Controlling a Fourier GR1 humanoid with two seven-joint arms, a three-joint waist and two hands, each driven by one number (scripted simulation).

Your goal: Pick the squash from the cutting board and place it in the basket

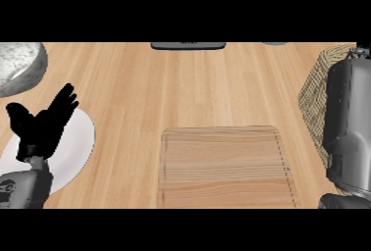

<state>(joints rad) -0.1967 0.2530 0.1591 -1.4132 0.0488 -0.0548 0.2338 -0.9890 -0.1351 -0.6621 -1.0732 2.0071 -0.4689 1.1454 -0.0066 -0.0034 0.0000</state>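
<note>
1. The squash shows nowhere; the cutting board lies bare, so I judge it is either with my right hand or already in the basket.
2. My right forearm reaches over the basket at the right edge; the hand itself is out of view, so I cannot tell what it has.
3. My left hand rests open, fingers up, over a white plate, holding nothing.
4. Next, I judge: release into the basket if not yet done, then withdraw.

wooden counter with cutting board, white plate, wicker basket
</note>
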